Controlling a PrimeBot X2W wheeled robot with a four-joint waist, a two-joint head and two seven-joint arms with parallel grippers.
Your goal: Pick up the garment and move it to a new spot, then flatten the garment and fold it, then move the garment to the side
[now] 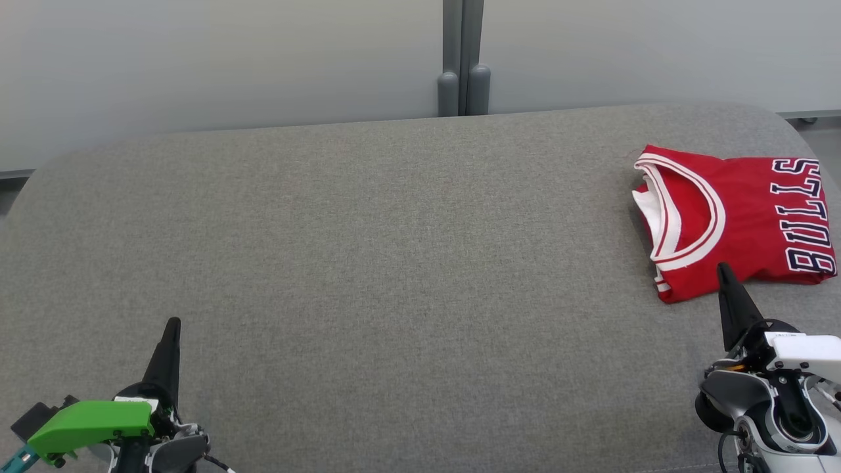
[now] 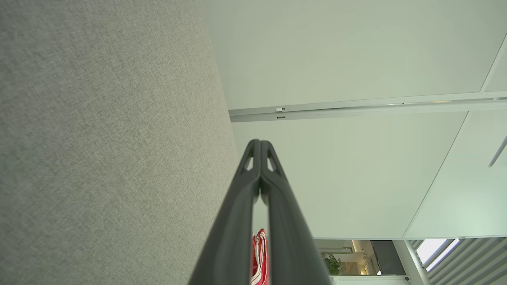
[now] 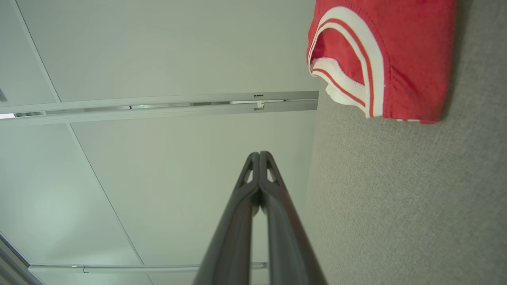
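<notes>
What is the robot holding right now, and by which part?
Nothing is held. The left claw and right claw are both shut and empty. The folded red jersey lies on the grey surface, clear of both.

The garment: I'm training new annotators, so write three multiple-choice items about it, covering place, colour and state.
1. Where on the grey surface does the garment lie?
A. right end
B. middle
C. left end
2. What is its main colour?
A. blue
B. red
C. green
3. What state is it in?
A. spread flat
B. hanging from a gripper
C. folded

Answers:
1 A, it sits by the head view's right edge.
2 B, it is red cloth with white trim.
3 C, it is a compact stack with layered edges.
</notes>
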